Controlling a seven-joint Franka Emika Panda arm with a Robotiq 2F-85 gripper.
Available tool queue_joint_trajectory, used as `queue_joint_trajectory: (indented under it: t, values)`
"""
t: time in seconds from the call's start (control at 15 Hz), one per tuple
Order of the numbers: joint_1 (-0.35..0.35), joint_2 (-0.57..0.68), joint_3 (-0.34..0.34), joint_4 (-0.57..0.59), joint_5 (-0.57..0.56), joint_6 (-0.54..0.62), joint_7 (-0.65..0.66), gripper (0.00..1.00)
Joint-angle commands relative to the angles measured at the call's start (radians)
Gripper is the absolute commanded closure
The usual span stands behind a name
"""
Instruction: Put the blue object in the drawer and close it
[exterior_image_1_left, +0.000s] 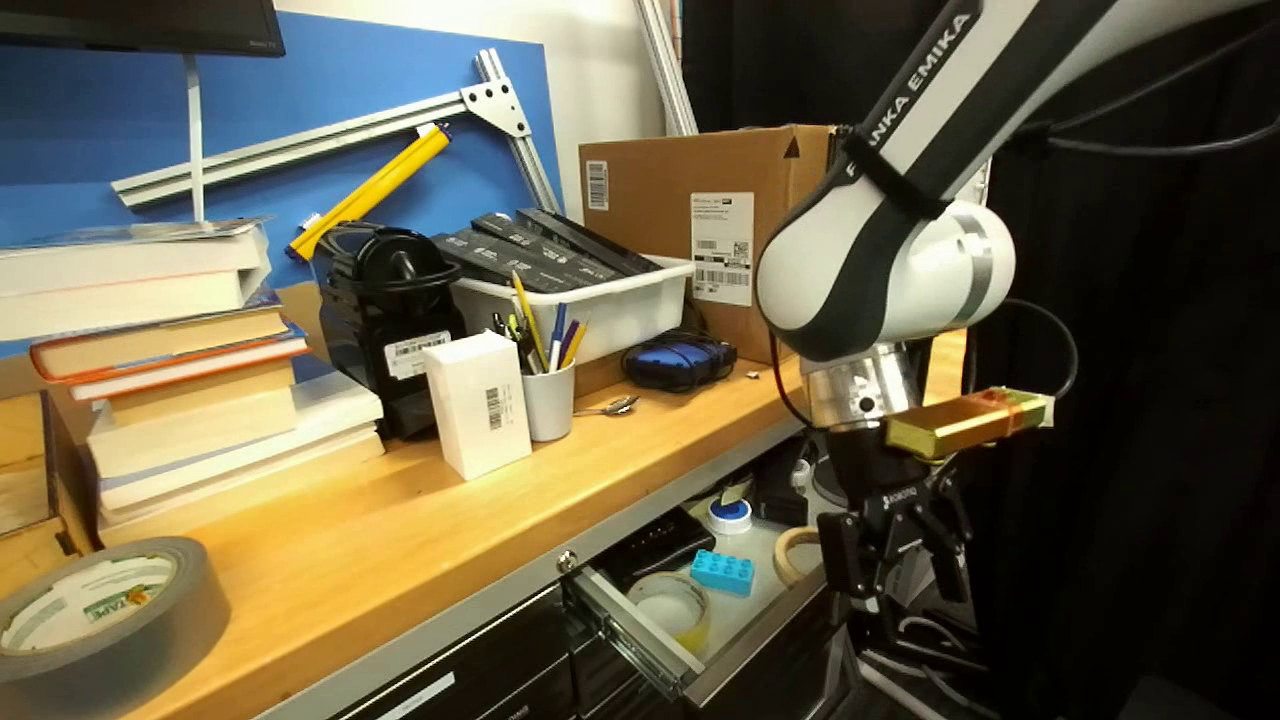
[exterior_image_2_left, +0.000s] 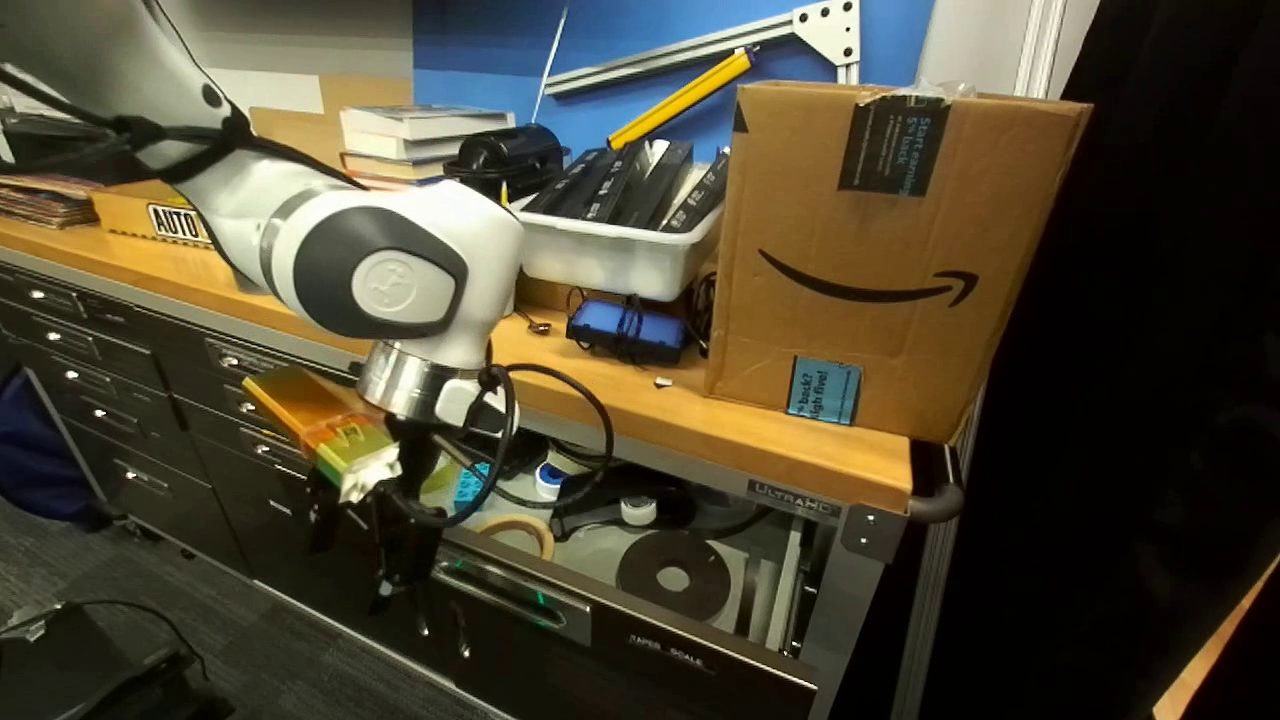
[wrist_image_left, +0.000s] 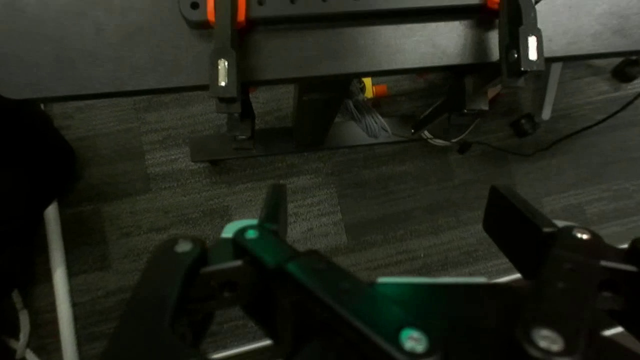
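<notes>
The blue object is a light cyan toy brick (exterior_image_1_left: 722, 573) lying inside the open drawer (exterior_image_1_left: 742, 652), among tape rolls. The brick also shows in an exterior view (exterior_image_2_left: 470, 486), partly hidden by the arm's cable. The drawer's dark front (exterior_image_2_left: 715, 672) is pulled out from under the worktop. My gripper (exterior_image_1_left: 915, 598) hangs outside the drawer, in front of its dark front, with the fingers pointing down. In the wrist view the fingers (wrist_image_left: 387, 207) stand wide apart with nothing between them. The brick and the drawer are out of the wrist view.
The drawer also holds a clear tape roll (exterior_image_1_left: 675, 605), a tan tape ring (exterior_image_1_left: 790, 555) and a black reel (exterior_image_2_left: 676, 575). The wooden worktop (exterior_image_1_left: 400, 525) bears a white box (exterior_image_1_left: 478, 405), books and a cardboard box (exterior_image_2_left: 890, 260). A dark table edge (wrist_image_left: 375, 50) shows above carpet in the wrist view.
</notes>
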Motion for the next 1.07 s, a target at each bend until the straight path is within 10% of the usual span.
queue_joint_trajectory:
  t: [0.0, 1.0]
  values:
    - [0.002, 0.13, 0.008, 0.059, -0.015, 0.011, 0.021, 0.0]
    - [0.076, 0.186, 0.111, 0.105, 0.269, 0.758, 0.244, 0.0]
